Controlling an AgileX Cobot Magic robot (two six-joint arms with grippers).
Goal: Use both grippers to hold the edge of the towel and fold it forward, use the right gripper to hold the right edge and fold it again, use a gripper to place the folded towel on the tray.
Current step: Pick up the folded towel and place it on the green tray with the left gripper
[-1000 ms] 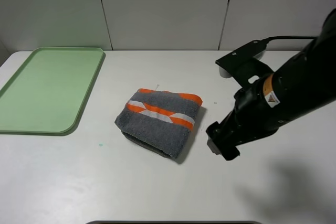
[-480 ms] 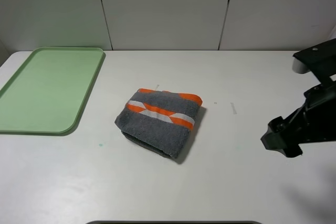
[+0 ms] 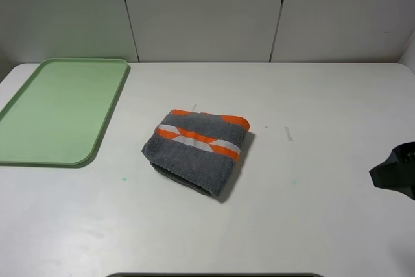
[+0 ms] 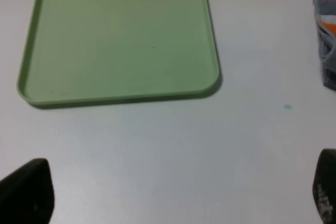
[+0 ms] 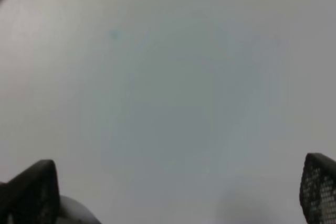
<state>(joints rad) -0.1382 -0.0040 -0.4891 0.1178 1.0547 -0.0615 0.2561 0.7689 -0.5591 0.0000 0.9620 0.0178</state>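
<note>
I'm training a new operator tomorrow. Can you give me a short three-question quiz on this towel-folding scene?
1. True or false: the dark grey terry towel with an orange-and-white band lies on the light green rectangular plastic tray.
2. The towel is: A) spread in one layer, B) folded in layers, C) rolled up.
3. Fill in: the left gripper and the right gripper each hold ____.
Key: 1 false, it lies on the white table, apart from the tray; 2 B; 3 nothing, both are open.
</note>
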